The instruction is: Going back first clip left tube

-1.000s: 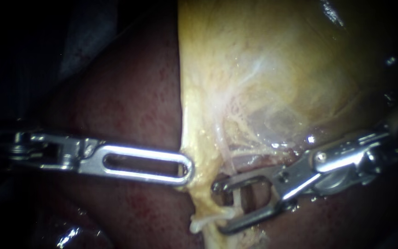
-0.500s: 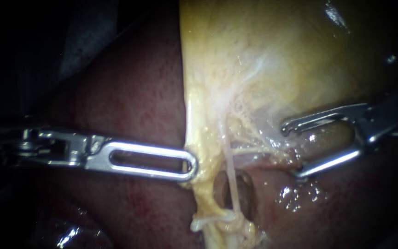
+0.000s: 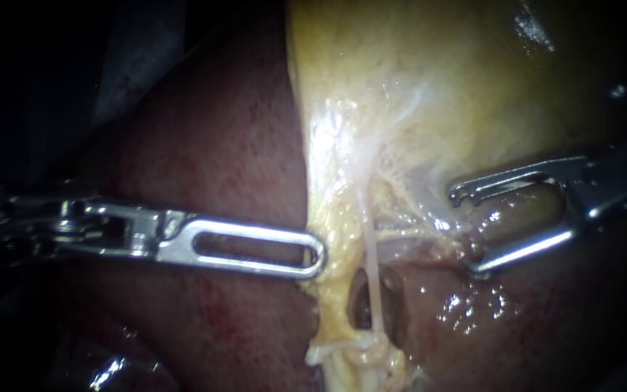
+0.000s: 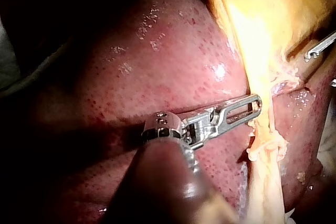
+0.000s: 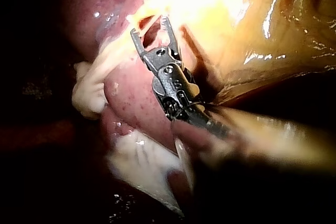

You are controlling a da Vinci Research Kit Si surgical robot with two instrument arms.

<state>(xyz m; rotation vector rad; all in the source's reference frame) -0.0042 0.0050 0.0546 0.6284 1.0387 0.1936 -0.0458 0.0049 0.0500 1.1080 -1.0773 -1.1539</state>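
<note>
The tube [image 3: 371, 268] is the thicker yellow band, left of a thin pale strand. It runs taut beside a dark opening in the tissue, from the yellow fat under the gallbladder [image 3: 459, 94] down to a small whitish knot. I can make out no clip on the tube.

The left instrument [image 3: 308, 252] lies over the liver [image 3: 205, 167], on the liver side of the tube. Its tip touches the yellow edge [image 3: 328, 218] of the tube. Its jaws seem to lie together. I cannot tell whether they pinch a fold of this edge.

The right instrument [image 3: 466, 232] is on the other side of the tube, apart from it. Its jaws stand wide and hold nothing. The upper jaw lies against the thin film near the tube, and the lower one rests on wet red tissue.

By the task, I judge that this instrument has to go away from the tube. The danger is the wide jaws. The hooked tip of one jaw can catch the film or the fine strands beside the tube and pull them along, and this can tear the tube. A sideways move towards the tube can also strike it.

The left instrument is a second danger. The tube looks tense, so more push on the yellow edge can stretch it too far or break it.
</note>
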